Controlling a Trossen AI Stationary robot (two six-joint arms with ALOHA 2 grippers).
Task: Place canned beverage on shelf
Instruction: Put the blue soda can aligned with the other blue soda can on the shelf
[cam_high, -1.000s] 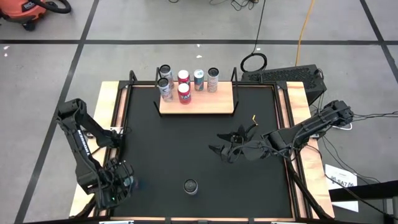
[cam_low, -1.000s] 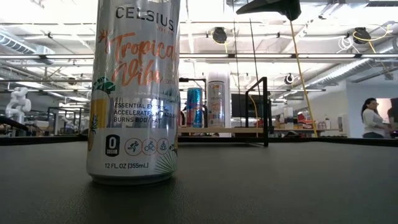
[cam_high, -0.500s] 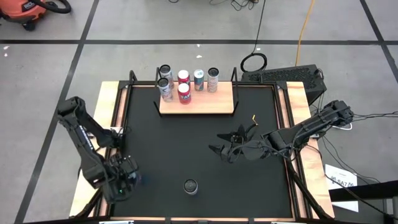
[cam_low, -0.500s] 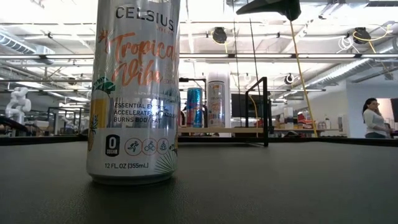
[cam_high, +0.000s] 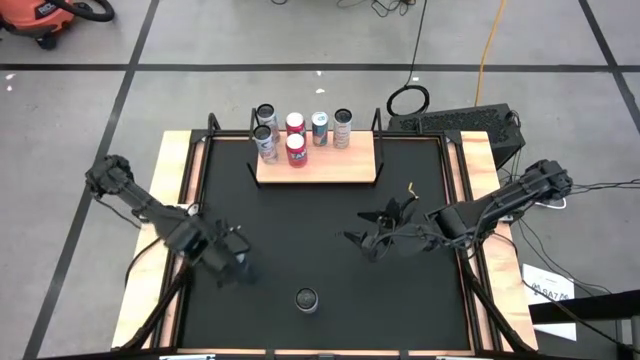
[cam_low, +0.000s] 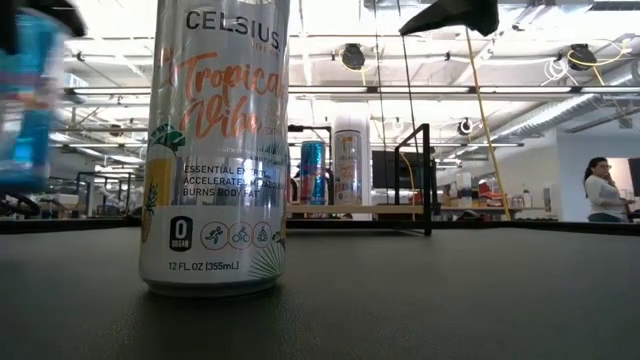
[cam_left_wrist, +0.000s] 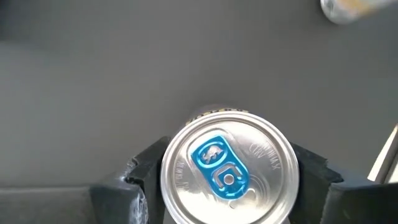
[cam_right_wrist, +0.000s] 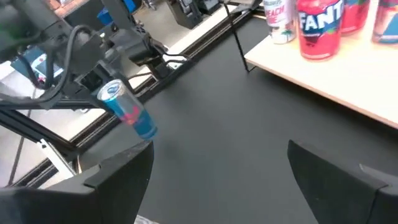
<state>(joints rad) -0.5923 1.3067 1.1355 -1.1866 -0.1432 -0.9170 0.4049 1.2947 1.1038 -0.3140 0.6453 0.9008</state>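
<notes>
My left gripper is clamped on a blue can, fingers pressed to both its sides, holding it tilted above the near-left part of the black mat. My right gripper hangs spread wide and empty over the mat's right half. The shelf sits against the far edge, six cans grouped on its left and far side, its near-right boards bare. A Celsius can stands alone near the front edge. Between my can and the shelf lies unobstructed mat.
</notes>
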